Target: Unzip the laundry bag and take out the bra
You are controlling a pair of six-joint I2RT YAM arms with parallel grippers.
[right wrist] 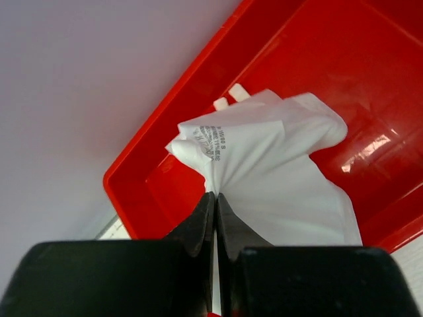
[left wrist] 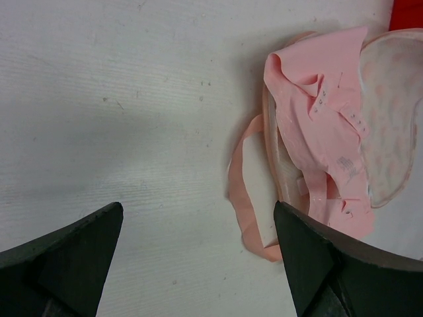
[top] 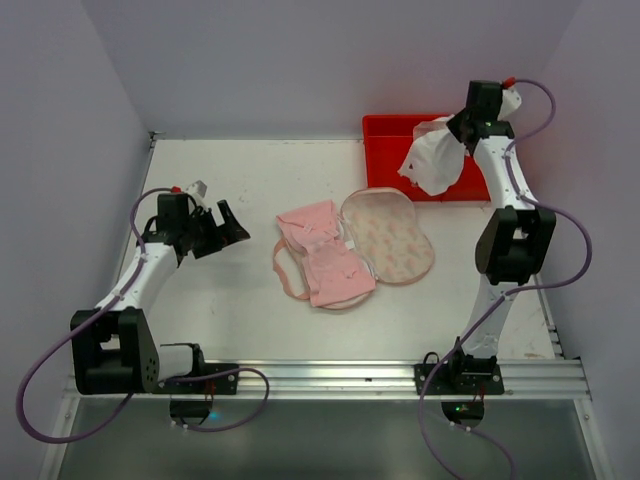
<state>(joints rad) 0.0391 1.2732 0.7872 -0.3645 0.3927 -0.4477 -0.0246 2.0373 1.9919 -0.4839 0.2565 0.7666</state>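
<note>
White fabric [right wrist: 277, 172] hangs pinched between the clenched fingers of the right gripper [right wrist: 215, 198], above the red tray [right wrist: 370, 59]. It is best let go over the tray's middle, so nothing drapes the rim. The left gripper [left wrist: 198, 224] is spread wide, holding nothing. The laundry bag [top: 392, 238] lies unzipped mid-table, lining up, its long axis running far-left to near-right. A pink garment [top: 320, 250] overlaps its left side.

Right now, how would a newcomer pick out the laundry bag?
Start at the red plastic tray at the far right. In front of it, toward the centre, lies the open cream peanut-shaped laundry bag. Unlike the plain pink bra touching its left side, it carries a faint pink print.
</note>
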